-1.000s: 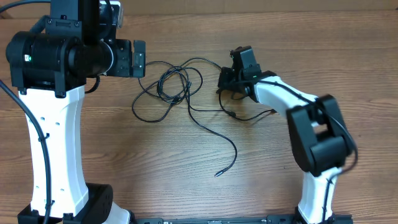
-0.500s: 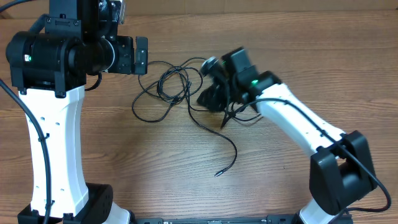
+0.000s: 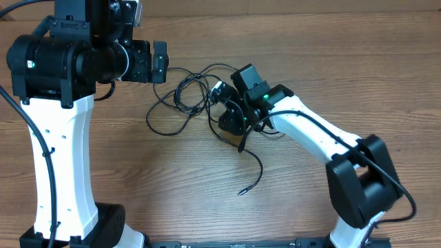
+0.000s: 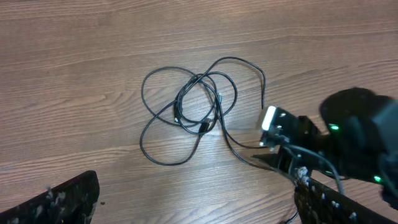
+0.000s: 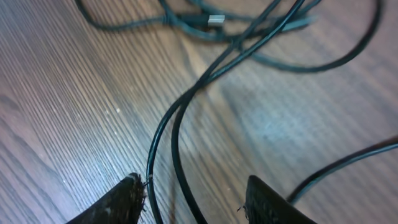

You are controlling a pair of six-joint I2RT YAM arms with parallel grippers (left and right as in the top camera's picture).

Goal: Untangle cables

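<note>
Loosely tangled cables (image 3: 186, 96) lie mid tabletop (image 3: 344, 55); right end effector (image 5: 193, 193) spread low, two strands between its fingers (image 5: 118, 199); left end effector (image 3: 158, 62) spread wide high above the table

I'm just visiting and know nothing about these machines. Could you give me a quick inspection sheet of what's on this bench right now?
Surface: wooden table, wood-grain top.
Job's things: thin black cables, tangled in loose loops; one loose end trails away from the tangle.
Clutter: nothing seen.
Grippers: left pincer open, nothing between its fingers; right pincer open, low over the table, straddling two strands.
Cables: arm wiring runs along the right arm.
Surroundings: nothing seen.
</note>
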